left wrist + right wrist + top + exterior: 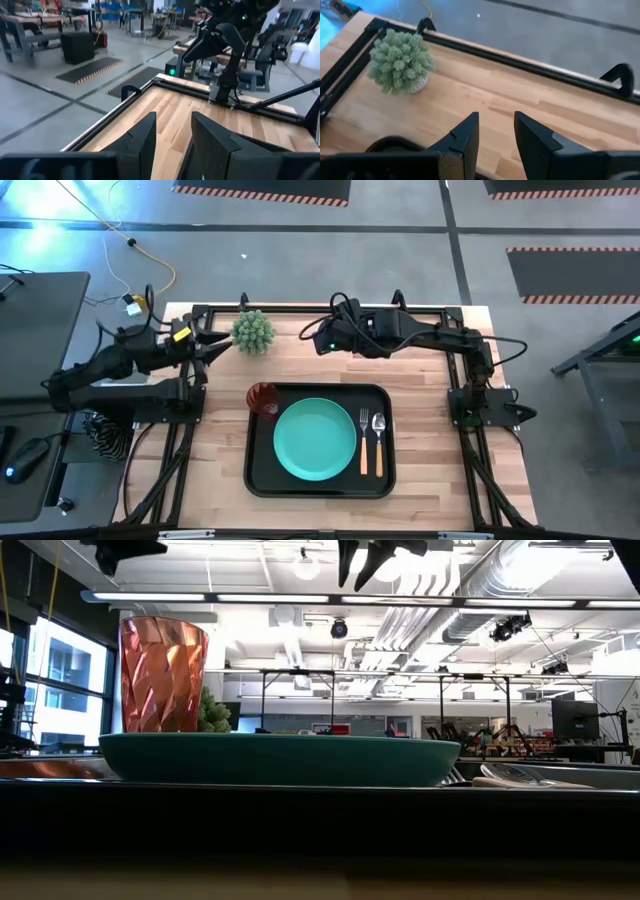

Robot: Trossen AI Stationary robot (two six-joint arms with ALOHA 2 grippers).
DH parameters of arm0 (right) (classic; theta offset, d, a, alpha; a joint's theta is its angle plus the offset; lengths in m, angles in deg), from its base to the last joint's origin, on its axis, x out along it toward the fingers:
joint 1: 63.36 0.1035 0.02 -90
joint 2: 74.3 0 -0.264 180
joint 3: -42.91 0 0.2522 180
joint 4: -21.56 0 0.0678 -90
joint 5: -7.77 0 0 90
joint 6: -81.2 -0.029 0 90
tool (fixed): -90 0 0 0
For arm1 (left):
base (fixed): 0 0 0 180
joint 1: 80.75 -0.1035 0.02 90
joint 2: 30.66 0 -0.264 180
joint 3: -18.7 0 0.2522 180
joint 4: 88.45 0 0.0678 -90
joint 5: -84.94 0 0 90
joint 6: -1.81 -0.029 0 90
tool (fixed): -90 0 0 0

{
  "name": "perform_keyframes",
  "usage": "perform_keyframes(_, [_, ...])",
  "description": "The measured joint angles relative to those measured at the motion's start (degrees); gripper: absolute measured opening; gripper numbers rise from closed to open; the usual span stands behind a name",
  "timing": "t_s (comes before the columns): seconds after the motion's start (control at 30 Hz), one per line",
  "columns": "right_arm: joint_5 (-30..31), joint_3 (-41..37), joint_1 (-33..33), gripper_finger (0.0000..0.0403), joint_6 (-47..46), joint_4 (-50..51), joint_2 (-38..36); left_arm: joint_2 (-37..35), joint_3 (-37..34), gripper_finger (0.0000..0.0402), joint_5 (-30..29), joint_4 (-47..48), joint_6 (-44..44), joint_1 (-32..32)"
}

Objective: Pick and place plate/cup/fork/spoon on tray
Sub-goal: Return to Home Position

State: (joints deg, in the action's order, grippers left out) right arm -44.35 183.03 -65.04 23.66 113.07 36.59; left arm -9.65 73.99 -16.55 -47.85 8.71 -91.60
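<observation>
The black tray lies on the wooden table. On it sit the teal plate, the red-orange cup at its far left corner, and the fork and spoon side by side right of the plate. In the low view the cup stands behind the plate. My left gripper hangs open and empty at the far left, next to a green plant. My right gripper hangs open and empty over the table's far middle.
A spiky green ball-shaped plant stands at the table's far left; it also shows in the right wrist view. Black frame rails run along the table's left, right and far edges. Bare wood lies between the tray and the far rail.
</observation>
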Motion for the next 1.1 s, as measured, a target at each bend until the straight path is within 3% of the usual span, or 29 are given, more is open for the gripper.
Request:
perform_keyframes(0.2, [-1.68, -0.01, -0.32, 0.0115, -0.5, 0.01, 0.0, -8.17, -8.2, 0.0115, -0.01, -6.37, 0.35, 0.0])
perform_keyframes(0.47, [-1.43, -0.05, -0.32, 0.0115, -0.46, -0.85, 0.0, -15.67, -14.27, 0.0115, -0.13, -7.3, 0.39, 0.0])
perform_keyframes(0.73, [-1.35, -0.05, -0.32, 0.0115, 1.48, -3.48, 0.0, -20.63, -20.1, 0.0115, -0.24, -7.12, 2.89, 0.02])
perform_keyframes(1.1, [-3.6, -0.05, -0.32, 0.0115, 3.98, -5.64, 0.0, -20.78, -26.55, 0.0115, 0.66, -7.37, 6.09, 0.02])
